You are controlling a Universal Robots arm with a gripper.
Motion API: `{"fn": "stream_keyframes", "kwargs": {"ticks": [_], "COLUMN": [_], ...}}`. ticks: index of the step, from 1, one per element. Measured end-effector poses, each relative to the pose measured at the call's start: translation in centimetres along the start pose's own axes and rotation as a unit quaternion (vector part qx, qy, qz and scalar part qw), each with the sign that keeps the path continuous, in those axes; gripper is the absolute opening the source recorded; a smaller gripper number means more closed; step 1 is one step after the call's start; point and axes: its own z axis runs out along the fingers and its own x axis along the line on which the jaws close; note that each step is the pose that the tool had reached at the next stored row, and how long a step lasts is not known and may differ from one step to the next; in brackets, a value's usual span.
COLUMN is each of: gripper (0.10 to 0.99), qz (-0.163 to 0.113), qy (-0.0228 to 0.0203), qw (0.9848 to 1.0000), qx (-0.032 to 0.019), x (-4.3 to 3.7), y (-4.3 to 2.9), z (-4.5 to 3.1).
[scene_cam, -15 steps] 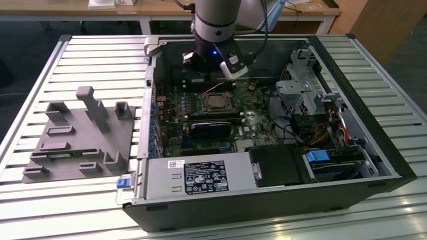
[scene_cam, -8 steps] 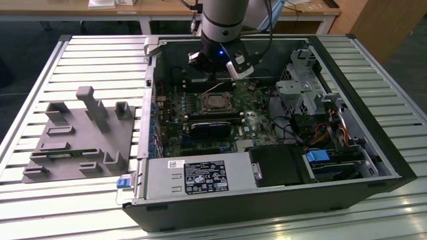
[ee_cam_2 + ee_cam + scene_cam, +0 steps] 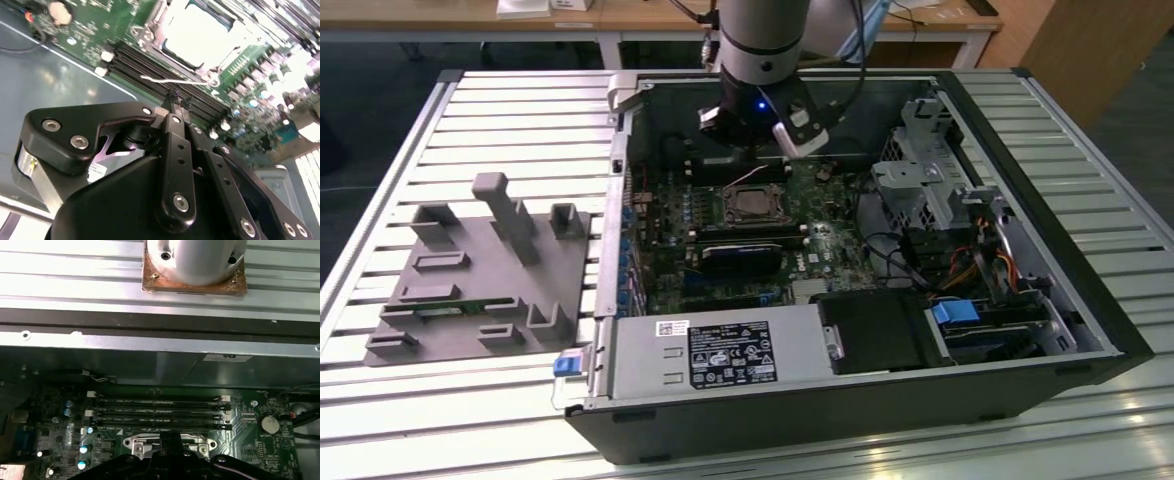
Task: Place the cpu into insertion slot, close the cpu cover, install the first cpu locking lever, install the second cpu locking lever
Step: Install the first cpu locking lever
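Exterior view: the gripper (image 3: 747, 152) hangs inside the open case (image 3: 854, 418), just beyond the seated cpu (image 3: 753, 207). White stickers (image 3: 727, 365) on the power supply (image 3: 640, 350) are illegible. Second wrist view: the fingers (image 3: 175, 117) are pinched together, apparently empty, near a thin locking lever (image 3: 165, 80). The cpu cover (image 3: 156, 22) seems down, so this is probably the first-lever step, needing exact tip contact. First wrist view: the insertion slot (image 3: 135, 442) lies close to the gripper.

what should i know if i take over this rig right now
The tool is shut with nothing seen in it, its tips just short of a thin wire lever at the socket's edge.
The cpu sits in the insertion slot.
The cpu cover looks down over it.
Done: cpu placed, cover apparently closed.
Left: the locking levers. The wire lever looks unlatched.
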Motion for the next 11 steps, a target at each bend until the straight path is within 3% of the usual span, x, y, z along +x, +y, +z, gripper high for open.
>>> {"fn": "stream_keyframes", "kwargs": {"ticks": [4, 7, 11], "gripper": [0.102, 0.102, 0.102], "qz": [-0.008, -0.010, -0.003], "qy": [-0.0253, -0.0342, -0.0415], "qw": [0.9996, 0.9994, 0.9991], "qx": [0.0016, 0.0017, 0.0042], "x": [0.30, 0.34, 0.40], "y": [-0.02, -0.09, -0.19], "z": [0.08, 0.29, 0.63]}}
